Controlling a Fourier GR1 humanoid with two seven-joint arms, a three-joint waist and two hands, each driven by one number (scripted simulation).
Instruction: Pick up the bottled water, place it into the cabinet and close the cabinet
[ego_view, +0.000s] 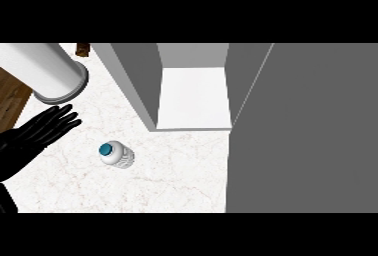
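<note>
— What do we meet first, starting at the left and taking the bottled water (116, 154) as our landmark?

— Up and to the left of the bottle we see a big white cylinder (46, 70) lying across the corner, its round end facing the bottle. Beneath it a strip of brown wooden floor (12, 102) shows beyond the counter's edge.

— And the hand?

— Our left hand (40, 131) is to the left of the bottle and slightly above it in the view. Its black fingers are straight and spread, fanned toward the upper right. It holds nothing. Near the bottle as it is, a clear strip of counter (170, 175) separates the fingertips from it, so we are not touching it.

— Where does the bottle itself sit?

— It stands upright on the white marbled counter. We look down on its teal cap and ribbed white shoulders.

— And further right?

— Up and to the right of the bottle is the cabinet (136, 80), its grey side wall nearest the bottle, and its white inner floor (193, 97) visible past that wall. The cabinet is open. To the right of the bottle, well apart from it, a broad grey panel (303, 135) fills that side of the view; we take it for the cabinet door.

— The right hand?

— We do not see it.
</note>
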